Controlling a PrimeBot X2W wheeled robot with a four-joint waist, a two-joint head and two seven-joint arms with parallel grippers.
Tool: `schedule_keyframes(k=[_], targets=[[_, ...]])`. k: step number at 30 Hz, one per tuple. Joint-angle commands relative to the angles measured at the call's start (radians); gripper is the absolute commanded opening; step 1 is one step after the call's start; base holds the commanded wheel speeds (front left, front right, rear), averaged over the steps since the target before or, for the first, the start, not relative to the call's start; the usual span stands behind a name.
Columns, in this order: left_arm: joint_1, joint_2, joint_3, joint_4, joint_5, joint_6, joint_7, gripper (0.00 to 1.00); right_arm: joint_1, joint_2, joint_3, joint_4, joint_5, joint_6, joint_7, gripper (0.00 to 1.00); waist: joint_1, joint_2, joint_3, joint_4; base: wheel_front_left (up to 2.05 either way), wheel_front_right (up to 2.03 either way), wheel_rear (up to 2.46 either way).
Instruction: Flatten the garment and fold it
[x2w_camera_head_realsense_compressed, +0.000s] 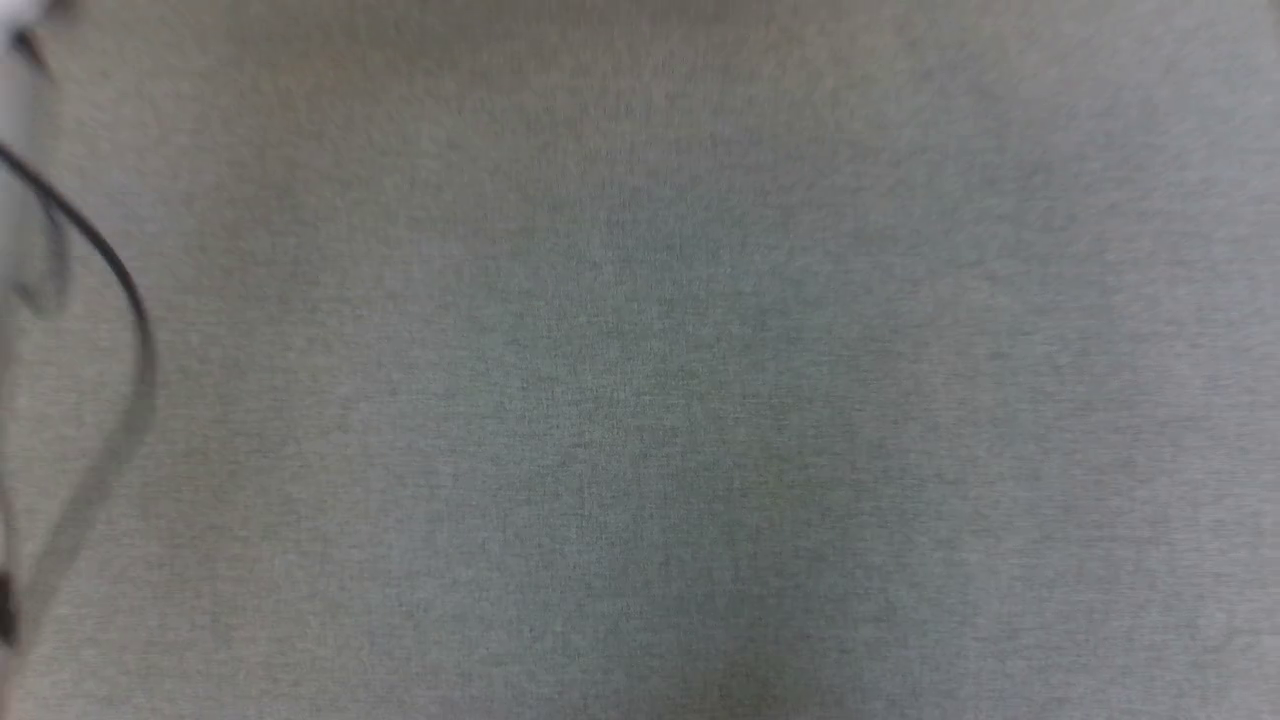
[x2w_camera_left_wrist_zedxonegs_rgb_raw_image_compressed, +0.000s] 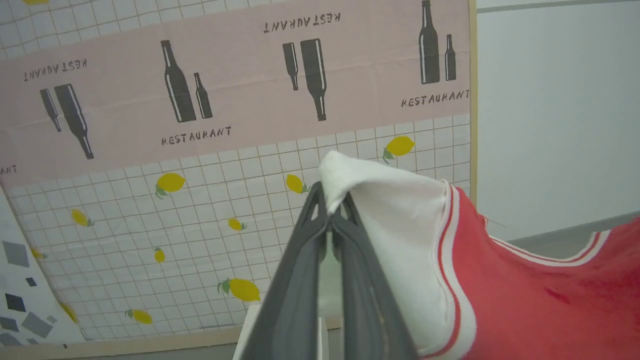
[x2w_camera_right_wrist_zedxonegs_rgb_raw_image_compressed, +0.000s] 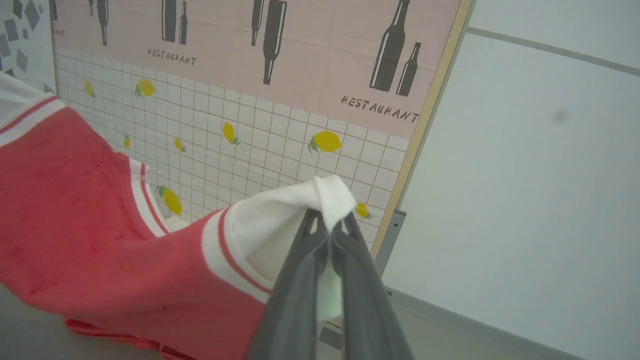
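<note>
The left claw (x2w_camera_left_wrist_zedxonegs_rgb_raw_image_compressed: 330, 220) is clenched on the tip of one white sleeve of the red jersey-style T-shirt with striped trim (x2w_camera_left_wrist_zedxonegs_rgb_raw_image_compressed: 530, 305), whose body sags toward four o'clock in its wrist view. The right claw (x2w_camera_right_wrist_zedxonegs_rgb_raw_image_compressed: 327, 227) pinches the other white sleeve, with red cloth trailing toward eight o'clock. The shirt hangs in the air between them, before a pink-and-white wall cloth printed with bottles and lemons (x2w_camera_left_wrist_zedxonegs_rgb_raw_image_compressed: 210, 100). Each hold takes only a small nip of fabric, so a hard tug apart could pull a sleeve free. The slack middle may also land creased on the grey surface (x2w_camera_head_realsense_compressed: 700, 400).
</note>
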Motion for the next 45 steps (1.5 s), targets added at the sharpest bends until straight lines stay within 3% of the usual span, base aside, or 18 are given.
schedule_keyframes(k=[1, 11, 16, 24, 34, 45], targets=[[0.087, 0.001, 0.022, -0.028, -0.001, 0.008, -0.007, 0.00, 0.069, -0.001, 0.003, -0.030, 0.010, -0.002, -0.005, 0.00, -0.0001, 0.0000, -0.089, -0.007, 0.00, 0.00, 0.00], [0.668, -0.049, 0.197, -0.194, 0.004, 0.019, -0.007, 0.00, 0.549, -0.012, 0.073, -0.208, 0.057, -0.002, -0.006, 0.00, -0.0001, 0.0000, -0.265, -0.010, 0.00, 0.00, 0.00], [0.958, -0.080, 0.274, -0.219, -0.004, 0.005, -0.007, 0.00, 0.788, -0.039, 0.105, -0.269, 0.100, -0.002, -0.006, 0.00, -0.0001, 0.0000, -0.367, -0.016, 0.00, 0.00, 0.00], [1.289, -0.120, 0.384, -0.187, -0.015, -0.032, -0.007, 0.00, 1.087, -0.086, 0.129, -0.318, 0.150, -0.002, 0.000, 0.00, -0.0001, 0.0000, -0.486, -0.027, 0.00, 0.00, 0.00], [1.506, -0.197, 0.429, -0.128, 0.018, -0.066, -0.007, 0.00, 1.435, -0.151, 0.021, -0.435, 0.171, -0.002, 0.062, 0.00, -0.0001, 0.0000, -0.563, -0.018, 0.00, 0.00, 0.00], [1.572, -0.237, 0.457, -0.070, 0.091, -0.045, -0.007, 0.00, 1.703, -0.131, -0.084, -0.563, 0.120, -0.002, 0.191, 0.00, -0.0001, 0.0000, -0.561, -0.007, 0.00, 0.00, 0.00]])
